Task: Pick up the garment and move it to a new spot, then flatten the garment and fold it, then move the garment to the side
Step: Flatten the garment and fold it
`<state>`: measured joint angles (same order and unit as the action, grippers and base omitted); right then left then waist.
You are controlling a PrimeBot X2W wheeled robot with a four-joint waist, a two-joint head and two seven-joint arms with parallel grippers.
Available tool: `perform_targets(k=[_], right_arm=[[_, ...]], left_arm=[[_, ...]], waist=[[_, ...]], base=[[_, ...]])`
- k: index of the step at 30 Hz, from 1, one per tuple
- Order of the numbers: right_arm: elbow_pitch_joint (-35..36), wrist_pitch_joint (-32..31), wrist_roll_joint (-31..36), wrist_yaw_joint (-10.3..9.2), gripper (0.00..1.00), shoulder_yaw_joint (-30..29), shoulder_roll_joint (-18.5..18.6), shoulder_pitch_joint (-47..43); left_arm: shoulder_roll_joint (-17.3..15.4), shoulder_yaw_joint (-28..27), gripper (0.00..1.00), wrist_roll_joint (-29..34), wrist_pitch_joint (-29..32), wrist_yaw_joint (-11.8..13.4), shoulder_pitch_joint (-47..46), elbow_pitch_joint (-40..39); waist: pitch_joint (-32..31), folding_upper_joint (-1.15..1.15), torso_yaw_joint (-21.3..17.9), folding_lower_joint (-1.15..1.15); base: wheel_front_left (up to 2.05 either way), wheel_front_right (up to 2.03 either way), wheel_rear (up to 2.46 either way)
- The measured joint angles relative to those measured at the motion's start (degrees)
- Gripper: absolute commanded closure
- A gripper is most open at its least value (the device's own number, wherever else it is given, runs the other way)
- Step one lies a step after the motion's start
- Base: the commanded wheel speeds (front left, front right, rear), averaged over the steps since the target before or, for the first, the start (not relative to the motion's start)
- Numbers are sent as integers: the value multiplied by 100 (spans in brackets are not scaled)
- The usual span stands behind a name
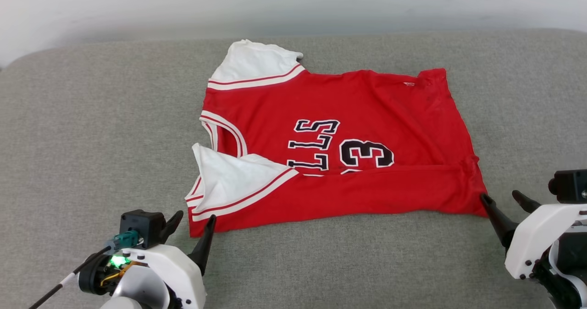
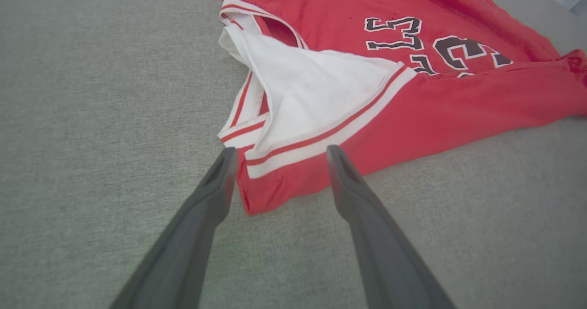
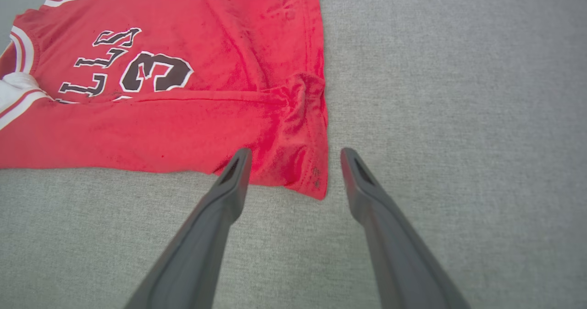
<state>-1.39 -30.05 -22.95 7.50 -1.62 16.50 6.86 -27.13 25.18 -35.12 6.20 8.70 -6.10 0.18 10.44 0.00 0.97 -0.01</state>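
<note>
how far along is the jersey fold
Done: the jersey lies flat, its near edge folded over part of the print. In hand: nothing; the left gripper and right gripper stand open at its near corners. Left: further folds, then moving it aside.

The garment (image 1: 367,102) has its near edge turned over in a red band (image 1: 367,192) that covers part of the black print (image 1: 341,146). Only "LLS" and a "3" can be read; the rest lies under the fold. The near white sleeve (image 1: 229,176) hides part of the neck opening. A small white mark (image 1: 408,84) near the far right corner is too small to read.

In the head view the right hand (image 1: 500,195) is cut off by the right and bottom edges, and the left hand (image 1: 195,215) by the bottom edge. The left wrist view cuts off the garment's far and right parts. The right wrist view cuts off its left part. The right hand's inner finger does not touch the garment's near right corner.
</note>
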Motion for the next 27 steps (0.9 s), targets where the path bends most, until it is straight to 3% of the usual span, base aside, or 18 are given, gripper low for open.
perform_targets(k=[5,12,21,22,23,27], right_arm=[[460,-126,138,0,0,-120,-303,-141],[777,-185,208,0,0,-130,-433,-162],[825,-189,202,0,0,-142,-495,-164],[824,-174,202,0,0,-138,-495,-163],[823,-174,201,0,0,-132,-495,-161],[768,-192,167,0,0,-129,-446,-149]], left_arm=[[-110,-29,0,20,242,175,-2,-100],[-158,-52,0,82,577,475,-86,157],[-104,-1,0,-64,777,444,-172,435],[-102,11,62,-96,801,422,-199,460],[-100,25,100,-111,821,379,-224,486],[-14,76,100,-258,815,157,-265,569]], waist=[[150,0,-82,0],[397,0,-200,0],[685,0,-296,0],[699,0,-297,0],[703,0,-298,0],[636,0,-269,1]], base=[[0,0,0],[0,0,0],[0,0,0],[0,0,0],[0,0,0],[0,0,0]])
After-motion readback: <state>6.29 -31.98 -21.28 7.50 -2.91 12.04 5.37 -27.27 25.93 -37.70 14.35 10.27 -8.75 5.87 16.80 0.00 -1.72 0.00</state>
